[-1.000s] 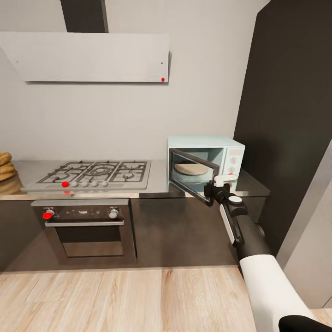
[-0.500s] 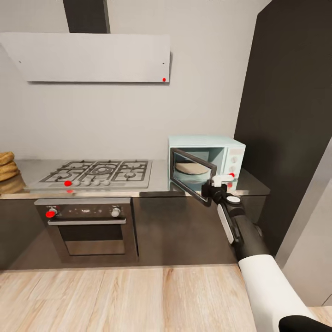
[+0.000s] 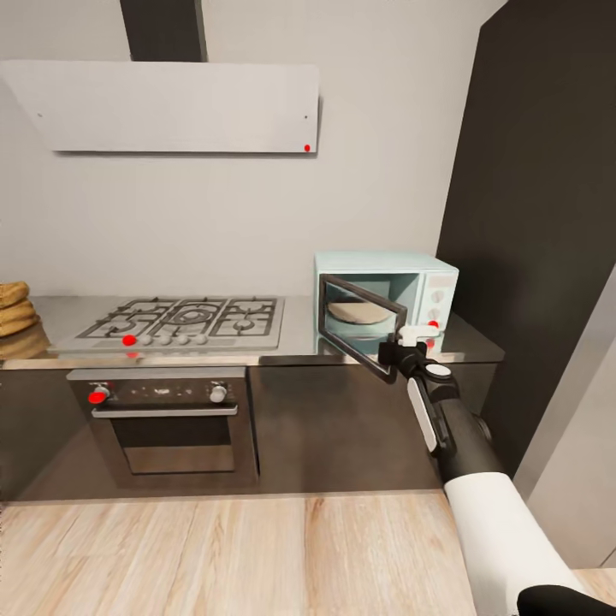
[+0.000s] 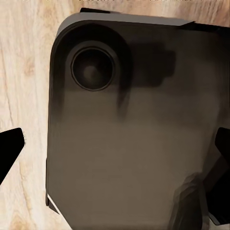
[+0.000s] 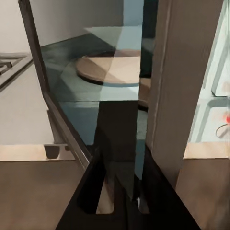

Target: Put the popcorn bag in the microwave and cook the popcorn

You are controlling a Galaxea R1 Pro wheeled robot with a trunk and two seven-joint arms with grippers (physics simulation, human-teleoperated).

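One right gripper (image 3: pixel 402 344) | at microwave (image 3: pixel 419 287) door edge | grip unclear

White upper arm (image 3: pixel 496 530), black forearm (image 3: pixel 458 432), white wrist trim

Grey steel gas hob (image 3: pixel 175 322) with dark grates, red marker on its front knob row. Below it, black built-in oven (image 3: pixel 164 422) with steel handle, two knobs. Pale flat extractor hood (image 3: pixel 171 107) on the wall above. Stacked brown flatbreads (image 3: pixel 15 310) far left. Light wood plank floor (image 3: pixel 222 556). Tall dark cabinet (image 3: pixel 539 214) at right.
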